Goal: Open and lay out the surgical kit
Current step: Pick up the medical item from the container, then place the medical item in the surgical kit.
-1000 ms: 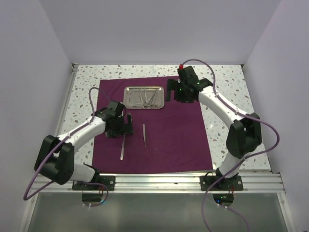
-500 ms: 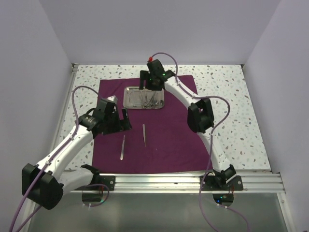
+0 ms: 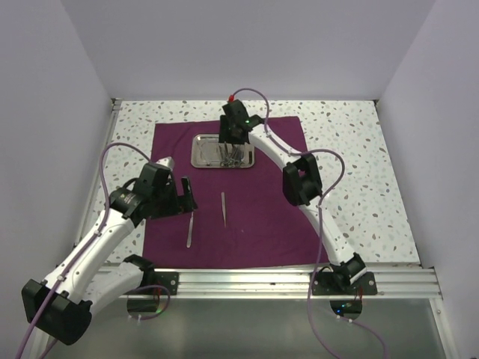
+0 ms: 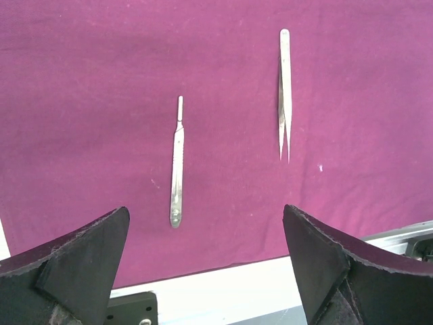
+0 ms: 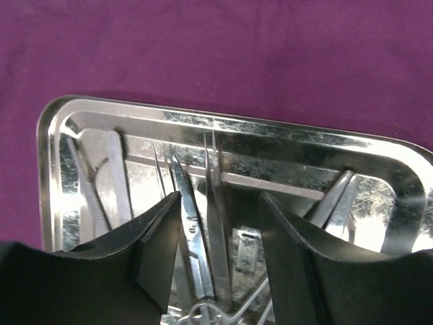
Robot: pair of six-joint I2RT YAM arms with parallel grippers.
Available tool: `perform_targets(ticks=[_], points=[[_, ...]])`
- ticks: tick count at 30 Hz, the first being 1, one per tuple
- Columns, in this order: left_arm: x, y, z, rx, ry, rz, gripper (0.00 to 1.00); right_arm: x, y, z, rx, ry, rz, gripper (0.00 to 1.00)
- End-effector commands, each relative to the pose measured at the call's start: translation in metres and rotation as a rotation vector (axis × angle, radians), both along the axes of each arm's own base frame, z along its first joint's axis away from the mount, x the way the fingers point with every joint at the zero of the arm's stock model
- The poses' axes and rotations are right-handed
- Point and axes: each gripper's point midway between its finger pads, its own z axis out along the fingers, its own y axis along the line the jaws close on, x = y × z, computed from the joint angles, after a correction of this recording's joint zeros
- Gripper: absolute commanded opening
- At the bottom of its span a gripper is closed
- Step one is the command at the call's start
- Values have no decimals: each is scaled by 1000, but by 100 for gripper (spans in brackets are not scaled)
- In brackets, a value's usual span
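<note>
Speckled counter (image 3: 359,149), cloth (image 3: 277,202) spread flat, tray (image 5: 223,125) toward far edge: right jaws apart astride tweezers (image 5: 218,230), so descend straight, pinch mid-shaft, clear the rim; left jaws apart, empty, toward near edge.

even, bright light, soft shadows; glare on the steel tray (image 5: 399,159); near gripper fingers (image 4: 74,261) blurred.

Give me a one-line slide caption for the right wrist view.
Open right tool poised over the instruments in the steel tray on the purple cloth.
</note>
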Motion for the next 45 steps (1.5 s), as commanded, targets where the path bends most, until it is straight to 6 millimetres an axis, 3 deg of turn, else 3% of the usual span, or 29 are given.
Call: perform_targets(ticks=[1,7,8,13,14,16,18,19,23,24,26,27,31,33,38,39,40,41,42,43,44,45], points=[[-8,6,-4,36,10,-29,99,-2,10,6,-38,-38,-7,53],[-8,13,-2,66,-12,-29,99,-13,-2,-13,-203,-43,-11,43],[-8,14,-2,70,-14,-29,99,-16,-3,-18,-212,-31,-8,35],[-6,16,-2,93,-17,-41,99,-29,-8,-36,-263,22,5,13],[-6,17,-2,99,-18,-40,99,-32,-9,-39,-275,29,11,3],[-3,19,0,108,-29,-37,99,-37,-14,-44,-292,52,9,0],[-2,20,1,113,-33,-35,99,-35,-12,-32,-275,28,13,0],[-1,20,1,116,-36,-34,99,-33,-11,-24,-270,10,20,0],[5,22,3,134,-46,-18,99,-12,-2,41,-207,-142,19,0],[6,22,3,137,-47,-16,99,-3,1,79,-160,-221,6,0],[11,22,7,141,-53,-4,97,4,-2,109,-134,-288,-8,0],[14,21,11,136,-63,0,97,7,-2,140,-94,-349,-20,0],[23,16,13,122,-67,6,95,9,-10,189,-58,-432,-26,0],[25,14,15,116,-70,13,94,6,-16,196,-59,-432,-27,0],[35,8,15,103,-75,16,93,-30,-28,205,-15,-361,0,0],[38,7,16,101,-79,18,93,-44,-31,180,-26,-294,11,0],[41,5,14,98,-80,17,93,-57,-26,174,24,-244,20,0],[43,4,14,97,-81,18,93,-71,-30,190,66,-241,19,0],[46,4,15,98,-83,19,93,-89,-36,155,47,-159,17,0],[50,3,12,105,-79,22,92,-102,-36,151,84,-122,5,0],[53,2,13,105,-81,23,92,-117,-36,160,124,-109,18,0],[58,0,15,106,-88,22,92,-136,-42,132,108,-46,13,0]])
